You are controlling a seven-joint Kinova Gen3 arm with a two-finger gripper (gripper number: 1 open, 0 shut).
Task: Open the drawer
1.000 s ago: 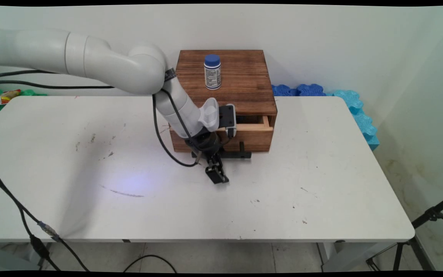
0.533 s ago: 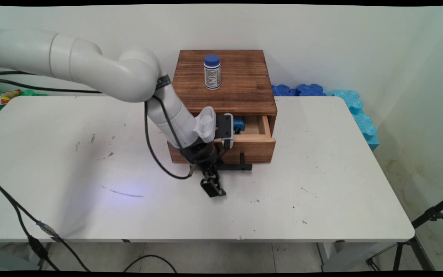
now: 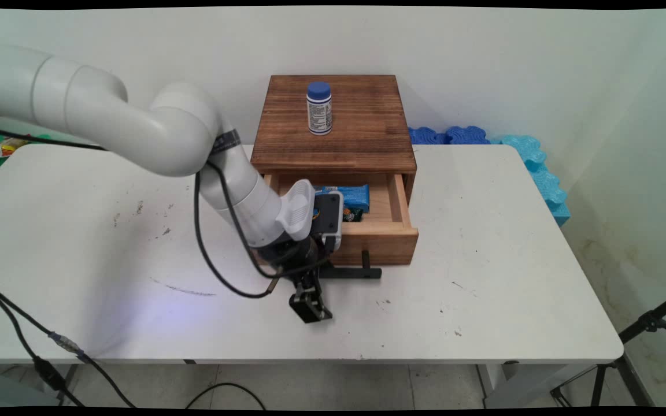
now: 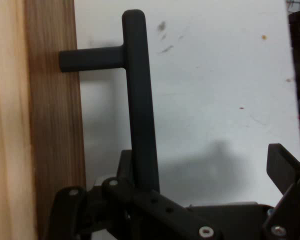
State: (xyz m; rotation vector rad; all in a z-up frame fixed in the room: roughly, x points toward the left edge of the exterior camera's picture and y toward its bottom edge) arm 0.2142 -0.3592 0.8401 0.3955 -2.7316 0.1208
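You had the gripper (image 3: 309, 303) low over the table (image 3: 483, 289), just at the near side of the drawer (image 3: 379, 238), at the left end of its handle (image 3: 349, 271). The jaws stood wide. In the hand view one finger (image 4: 285, 167) showed well clear of the bar, while the other sat close against the bar on its drawer side. The bar lay between them, unclamped. I could not tell whether that closer finger actually touched it. The drawer stood partly out of the wooden box (image 3: 333, 144), which sat at the far middle of the table. Inside the drawer lay a blue packet (image 3: 349, 196), with something darker beside it that was too small to name. A bottle (image 3: 319, 108) with a blue cap stood upright on the box's top. The handle looked to be a stiff, smooth, round black bar held off the drawer front on short posts, so it would not have given under your fingers but might have slid between them. The best hold was probably across the bar between its posts. The drawer seemed light and lightly loaded. The box itself did not look fastened down, so a hard tug could have dragged it.
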